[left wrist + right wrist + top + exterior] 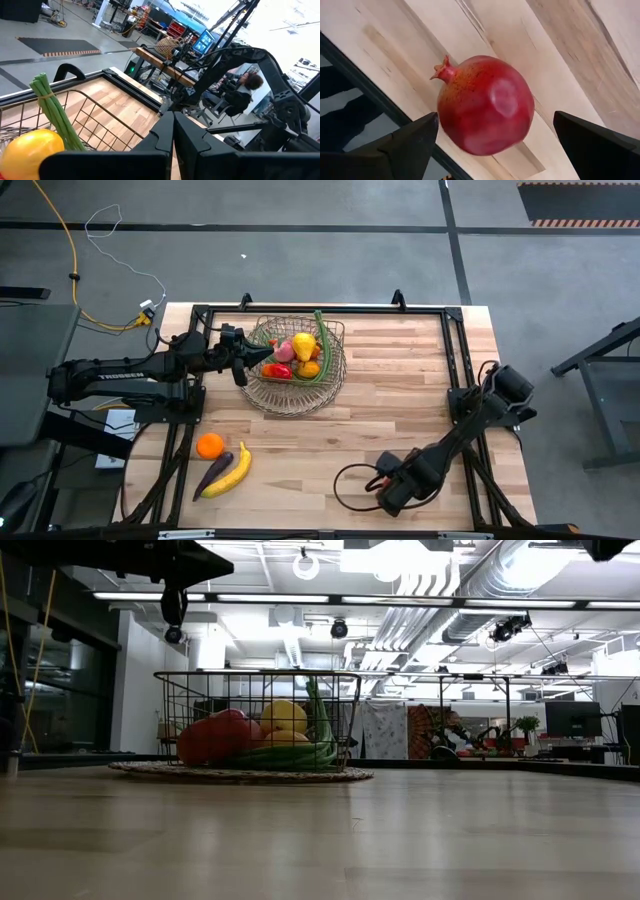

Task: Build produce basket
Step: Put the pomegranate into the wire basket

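The wire basket (296, 366) stands at the table's far middle and also shows in the low view (255, 710). It holds a yellow lemon (303, 345), red produce (279, 370) and long green onions (320, 345). My left gripper (266, 356) is shut and empty, high above the basket's left rim; its shut fingers show in the left wrist view (173, 137). An orange (210, 445), a purple eggplant (212, 472) and a banana (233, 470) lie at the near left. My right gripper (378, 480) is open near the front edge. Its fingers stand on either side of a red pomegranate (485, 107) that lies on the table.
A black frame rail (455, 360) runs round the tabletop. A dark cable loop (345, 485) lies beside my right gripper. Bare wood (400, 380) lies between the basket and the right arm.
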`<action>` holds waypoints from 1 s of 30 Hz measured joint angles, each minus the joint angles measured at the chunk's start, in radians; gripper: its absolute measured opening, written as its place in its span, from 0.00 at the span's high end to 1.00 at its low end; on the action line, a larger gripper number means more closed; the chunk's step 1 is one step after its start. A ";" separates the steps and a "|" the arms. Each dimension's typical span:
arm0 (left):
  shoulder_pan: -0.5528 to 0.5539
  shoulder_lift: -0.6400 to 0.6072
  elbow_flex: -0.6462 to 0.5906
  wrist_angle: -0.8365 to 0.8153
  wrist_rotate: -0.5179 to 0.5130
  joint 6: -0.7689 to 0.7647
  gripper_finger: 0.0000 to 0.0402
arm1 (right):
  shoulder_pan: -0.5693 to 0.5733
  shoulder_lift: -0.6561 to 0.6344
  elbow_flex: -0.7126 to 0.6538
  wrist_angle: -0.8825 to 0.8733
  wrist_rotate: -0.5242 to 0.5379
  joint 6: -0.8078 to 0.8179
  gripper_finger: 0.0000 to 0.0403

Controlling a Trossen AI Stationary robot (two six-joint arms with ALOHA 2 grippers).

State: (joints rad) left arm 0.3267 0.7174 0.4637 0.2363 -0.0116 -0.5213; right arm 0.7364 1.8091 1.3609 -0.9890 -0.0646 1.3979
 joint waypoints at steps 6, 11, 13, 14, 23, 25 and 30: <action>0.000 0.000 0.000 0.000 0.000 0.000 1.00 | 0.000 0.057 -0.001 0.029 -0.061 -0.038 0.04; 0.000 0.000 0.000 -0.001 0.000 0.000 1.00 | -0.001 0.104 0.005 0.035 -0.064 -0.046 0.04; 0.000 0.000 0.000 -0.002 0.000 0.000 1.00 | -0.002 0.119 0.005 0.034 -0.062 -0.048 0.04; -0.001 0.000 0.000 -0.002 0.000 0.000 1.00 | -0.003 0.122 0.005 0.034 -0.061 -0.048 0.04; -0.001 0.000 0.000 -0.003 0.000 0.000 1.00 | -0.003 0.130 0.004 0.011 -0.052 -0.053 0.04; -0.001 0.000 0.000 -0.003 0.000 0.000 1.00 | -0.003 0.130 0.004 0.009 -0.051 -0.046 0.04; -0.001 0.000 0.000 -0.003 0.000 0.000 1.00 | -0.003 0.130 0.004 0.009 -0.050 -0.037 0.07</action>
State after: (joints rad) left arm 0.3260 0.7174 0.4637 0.2329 -0.0116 -0.5209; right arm 0.7330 1.9392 1.3647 -0.9796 -0.1147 1.3609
